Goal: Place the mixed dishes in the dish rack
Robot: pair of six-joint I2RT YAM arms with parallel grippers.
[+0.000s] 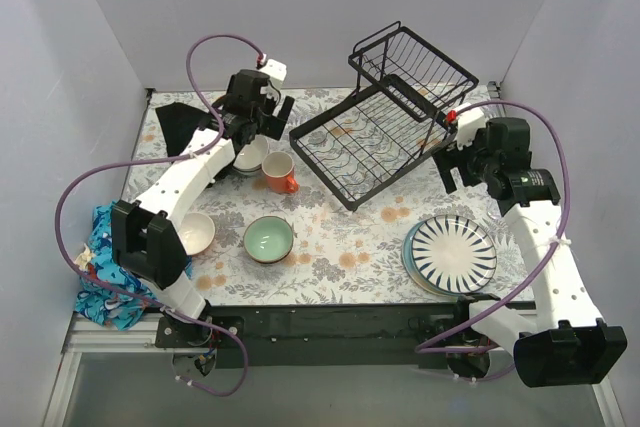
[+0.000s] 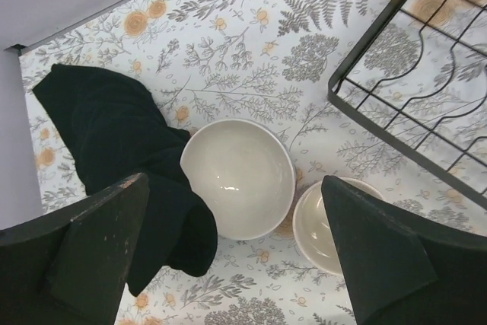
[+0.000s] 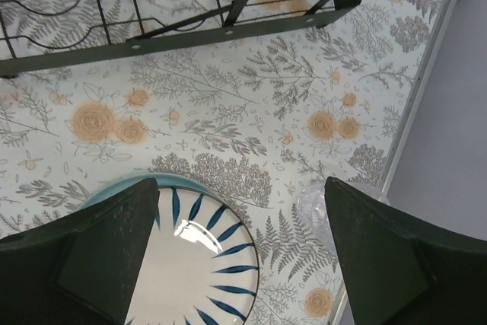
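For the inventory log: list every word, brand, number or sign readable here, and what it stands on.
None readable in any view.
The dish rack, striped plate and orange mug show no lettering; the table cover bears only a floral print.

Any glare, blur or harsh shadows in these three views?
Top external: even light, soft shadows, everything sharp. Left wrist: a small highlight inside the larger white bowl; the left gripper's fingers read dark and featureless. Right wrist: a glare spot on the striped plate, otherwise sharp.
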